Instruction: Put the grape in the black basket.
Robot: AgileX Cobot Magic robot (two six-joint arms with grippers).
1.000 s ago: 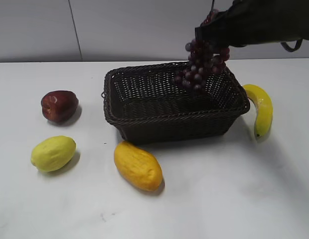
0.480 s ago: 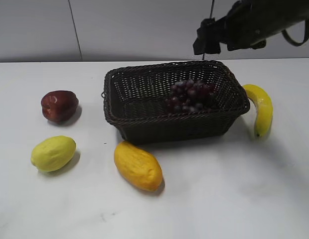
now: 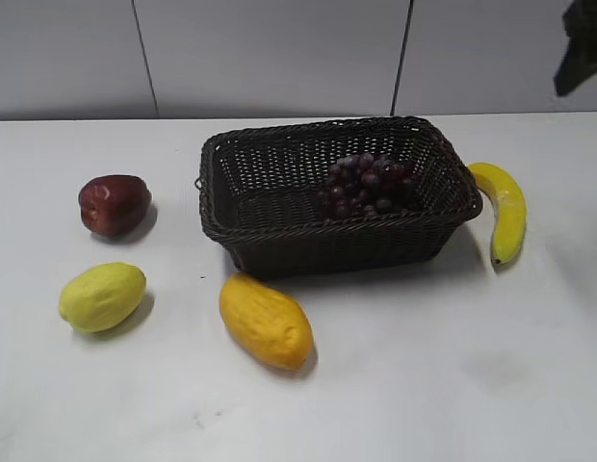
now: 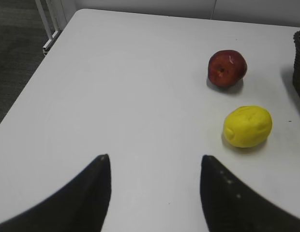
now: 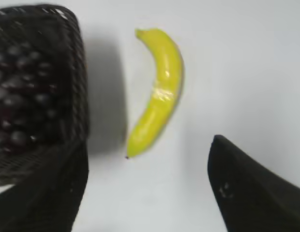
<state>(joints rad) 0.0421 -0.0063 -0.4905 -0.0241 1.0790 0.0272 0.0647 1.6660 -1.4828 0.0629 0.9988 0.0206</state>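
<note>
The grape (image 3: 364, 185), a bunch of dark red-purple berries, lies inside the black basket (image 3: 279, 236) toward its right half. It also shows in the right wrist view (image 5: 19, 96) inside the basket (image 5: 75, 58). My right gripper (image 5: 147, 145) is open and empty, high above the table to the right of the basket; only a dark bit of that arm (image 3: 580, 43) shows at the exterior view's top right. My left gripper (image 4: 155, 162) is open and empty over bare table, left of the fruit, and is out of the exterior view.
A banana (image 3: 503, 207) lies right of the basket, also in the right wrist view (image 5: 157, 92). A dark red apple (image 3: 114, 204) and a yellow lemon (image 3: 102, 295) lie left; both show in the left wrist view (image 4: 227, 67) (image 4: 247, 126). A mango (image 3: 266, 320) lies in front.
My right gripper let go of the grape, which dropped into the basket and now lies still. The right arm then pulled up and away to the right.
</note>
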